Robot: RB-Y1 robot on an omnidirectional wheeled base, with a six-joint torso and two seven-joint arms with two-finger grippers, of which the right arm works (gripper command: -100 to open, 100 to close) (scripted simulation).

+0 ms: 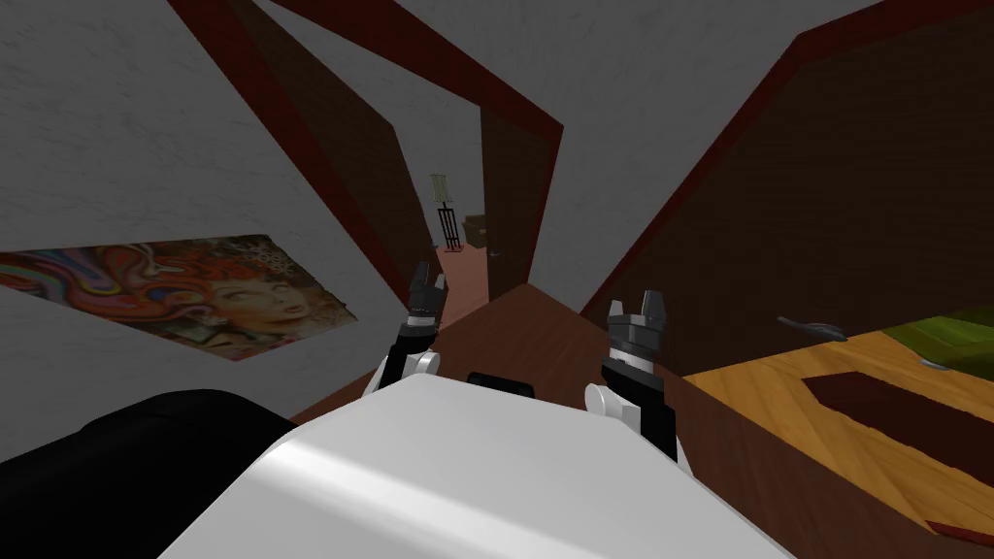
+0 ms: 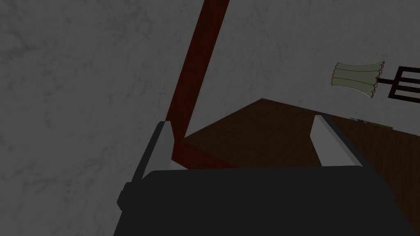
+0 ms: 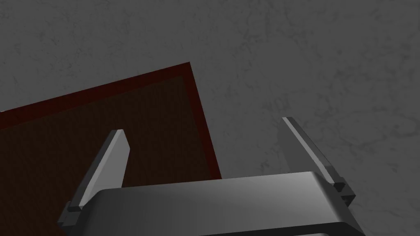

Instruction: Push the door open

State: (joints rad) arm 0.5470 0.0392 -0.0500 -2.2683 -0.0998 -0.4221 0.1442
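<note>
- Door (image 1: 510,194): dark brown leaf in a dark red frame (image 1: 549,184), far centre at the corridor end. It stands ajar, with the gap on its left side and a small handle (image 1: 495,254) at its near edge.
- Left gripper (image 1: 428,277): fingers spread wide, holding nothing, raised over the floor and aimed at the gap; well apart from the door.
- Right gripper (image 1: 636,303): fingers wide apart, empty, aimed at the door's upper corner and the wall beside it; also well short of the door.
- Through the gap: a lamp (image 1: 441,187) with a pale shade, a dark rack (image 1: 448,225) just below it, and a box (image 1: 475,230) to the right on lighter reddish floor.
- Left door (image 1: 364,165): a dark leaf swung open along the left wall, near the far doorway.
- Right door (image 1: 835,213): a big dark leaf near right, with a grey lever (image 1: 811,327) on it.
- Painting (image 1: 184,291): a colourful face on the left wall, near.
- Floor (image 1: 529,325): dark brown wood running from the grippers to the door.
- Near right: yellow wood floor (image 1: 777,408) with a dark rug (image 1: 893,408) and something green (image 1: 956,335) beyond it.
- Walls (image 1: 116,126): grey and mottled.
- Black area (image 1: 116,476) at near left.
</note>
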